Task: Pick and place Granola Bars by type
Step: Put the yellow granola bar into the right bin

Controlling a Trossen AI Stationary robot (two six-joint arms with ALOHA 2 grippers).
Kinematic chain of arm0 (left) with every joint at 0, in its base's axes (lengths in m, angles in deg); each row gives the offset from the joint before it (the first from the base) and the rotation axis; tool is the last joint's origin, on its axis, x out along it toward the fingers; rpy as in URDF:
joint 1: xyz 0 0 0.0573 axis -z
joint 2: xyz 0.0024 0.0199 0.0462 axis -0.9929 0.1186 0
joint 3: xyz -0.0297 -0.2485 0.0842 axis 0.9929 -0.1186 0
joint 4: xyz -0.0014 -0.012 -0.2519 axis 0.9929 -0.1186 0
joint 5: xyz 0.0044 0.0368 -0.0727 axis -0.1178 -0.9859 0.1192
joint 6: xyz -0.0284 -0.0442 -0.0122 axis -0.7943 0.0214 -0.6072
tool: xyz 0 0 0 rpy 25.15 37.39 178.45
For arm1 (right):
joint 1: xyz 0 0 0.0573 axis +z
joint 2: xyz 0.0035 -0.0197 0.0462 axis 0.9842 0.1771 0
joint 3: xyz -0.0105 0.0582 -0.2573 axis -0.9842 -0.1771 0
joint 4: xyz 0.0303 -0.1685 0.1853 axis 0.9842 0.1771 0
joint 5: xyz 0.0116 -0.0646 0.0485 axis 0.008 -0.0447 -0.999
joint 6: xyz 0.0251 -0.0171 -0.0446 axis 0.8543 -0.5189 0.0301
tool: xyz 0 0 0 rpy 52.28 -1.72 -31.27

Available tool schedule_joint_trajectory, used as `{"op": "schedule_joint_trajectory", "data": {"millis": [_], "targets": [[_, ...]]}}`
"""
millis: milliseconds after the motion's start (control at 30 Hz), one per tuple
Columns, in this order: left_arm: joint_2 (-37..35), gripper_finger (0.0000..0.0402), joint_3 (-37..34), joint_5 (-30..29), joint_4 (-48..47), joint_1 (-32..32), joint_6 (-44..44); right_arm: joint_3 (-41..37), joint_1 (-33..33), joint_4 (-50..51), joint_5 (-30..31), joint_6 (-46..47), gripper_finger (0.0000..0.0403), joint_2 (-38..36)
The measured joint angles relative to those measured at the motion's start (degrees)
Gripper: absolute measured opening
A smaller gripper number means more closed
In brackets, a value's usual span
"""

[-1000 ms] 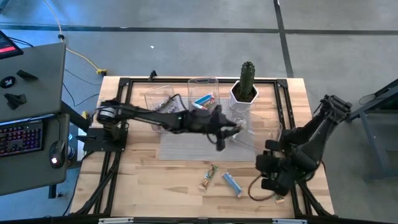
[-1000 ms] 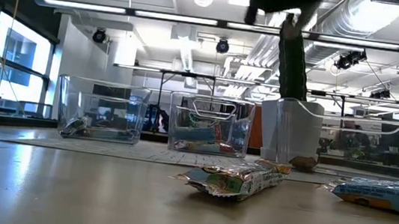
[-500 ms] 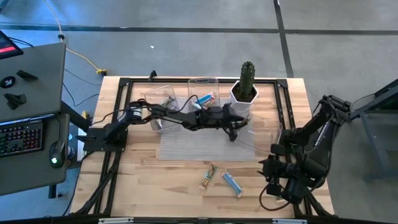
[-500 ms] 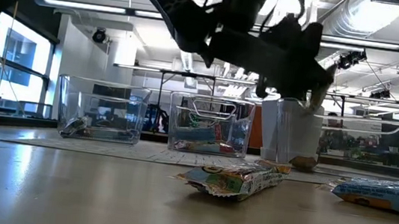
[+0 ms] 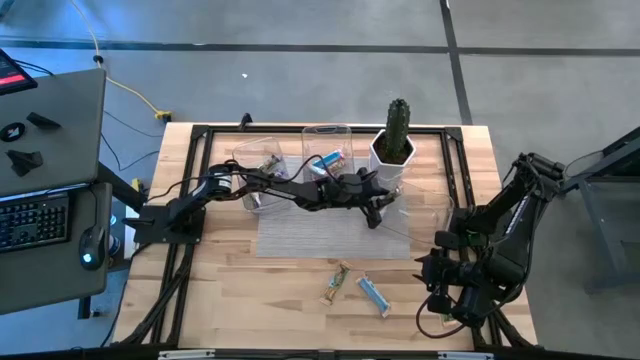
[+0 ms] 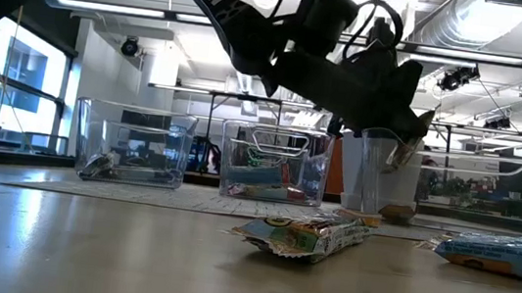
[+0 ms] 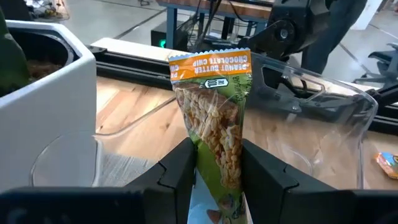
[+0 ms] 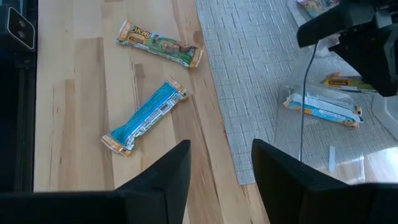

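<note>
Left tool [image 7: 214,171]: clamped on green-tan granola bar [image 7: 214,118], beside white cactus pot [image 5: 390,158]. Right tool [image 8: 221,165]: fingers apart, empty, near tabletop [image 5: 250,290] corner.

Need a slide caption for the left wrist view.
Left claw grips a green peanut butter chocolate chip granola bar upright near a clear plastic bin.

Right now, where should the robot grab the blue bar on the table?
Probably across the blue bar's slim middle, from straight above. It lies flat on the bare table, apart from the green bar, with room beside both long edges. The open right gripper is nearest.
</note>
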Motion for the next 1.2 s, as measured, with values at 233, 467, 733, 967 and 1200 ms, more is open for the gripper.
{"op": "schedule_joint_trajectory", "data": {"millis": [233, 467, 733, 967, 1200], "targets": [[0.0, 0.0136, 0.0, 3.0, -0.2, 0.0, 1.2, 0.0, 0.0, 0.0, 0.0, 0.0, 0.0153, 0.0], [0.0, 0.0206, 0.0, 2.5, 0.0, 0.0, 3.3, 0.0, 0.0, 0.0, 0.0, 0.0, 0.0153, 0.0], [-5.5, 0.0214, 3.5, 1.7, 2.1, 0.0, 8.4, 0.0, -0.1, -0.1, 0.9, 0.3, 0.0153, 0.0], [-15.1, 0.0213, 7.6, 1.6, -15.5, 0.3, 15.6, 0.0, -0.2, -1.2, 0.3, 0.0, 0.0153, 0.0], [-25.3, 0.0213, 8.9, 1.3, -35.6, 0.9, 20.8, 0.0, -0.8, -2.1, 2.3, -7.7, 0.0153, 0.1]]}}
